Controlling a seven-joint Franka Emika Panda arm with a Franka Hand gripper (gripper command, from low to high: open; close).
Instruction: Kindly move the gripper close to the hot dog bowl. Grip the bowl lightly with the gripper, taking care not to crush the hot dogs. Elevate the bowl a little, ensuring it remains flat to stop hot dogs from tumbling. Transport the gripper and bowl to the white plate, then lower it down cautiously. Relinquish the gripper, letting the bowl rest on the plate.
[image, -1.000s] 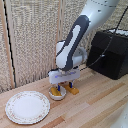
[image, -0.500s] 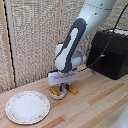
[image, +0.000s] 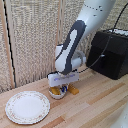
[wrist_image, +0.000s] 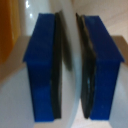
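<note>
The white gripper (image: 60, 87) stands low over the small white hot dog bowl (image: 56, 94) on the wooden table, with its fingers down at the bowl's rim. Yellow-orange hot dogs (image: 53, 90) show inside the bowl. In the wrist view the two blue fingertips (wrist_image: 42, 65) stand close together with a thin white curved rim of the bowl (wrist_image: 71, 30) between them, so the gripper (wrist_image: 71, 65) looks shut on it. The bowl rests on the table. The large white plate (image: 27, 107) lies apart, toward the exterior view's left and nearer the front.
A longer orange-yellow bar-shaped piece (image: 74, 90) lies on the table just beside the bowl, toward the exterior view's right. A black box (image: 110, 52) with cables stands at the back right. A reed-mat wall runs behind the table.
The gripper has sunk slightly onto the bowl. The bowl and the plate have not moved.
</note>
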